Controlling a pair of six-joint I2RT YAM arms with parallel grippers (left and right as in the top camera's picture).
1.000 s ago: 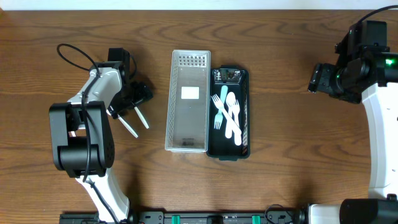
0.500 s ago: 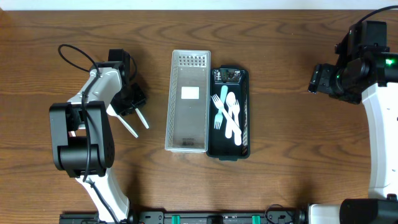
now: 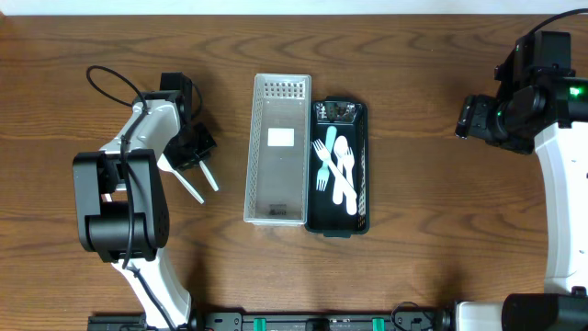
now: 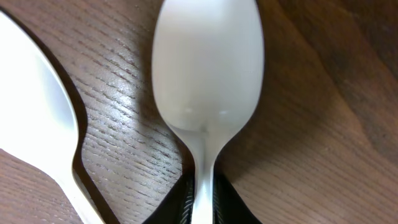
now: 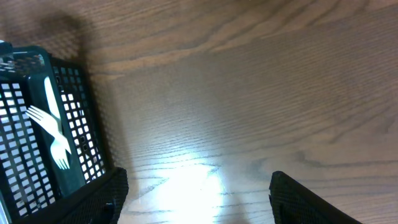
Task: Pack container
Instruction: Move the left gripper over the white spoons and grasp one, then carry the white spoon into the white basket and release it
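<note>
Since the earlier frame, my left gripper [image 3: 196,152] has closed, staying about where it was. It is clenched on the handle of a white spoon [image 4: 206,68] on the table, long axis diagonal, second spoon [image 4: 34,118] beside. The black cutlery basket [image 3: 364,165] lies rightward, beyond the grey bin [image 3: 276,184]; my right gripper [image 5: 196,202] gapes empty, farther off.

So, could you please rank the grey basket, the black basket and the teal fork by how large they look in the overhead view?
1. grey basket: a little longer than the black one and about as wide.
2. black basket: a close second.
3. teal fork: by far the smallest.
</note>
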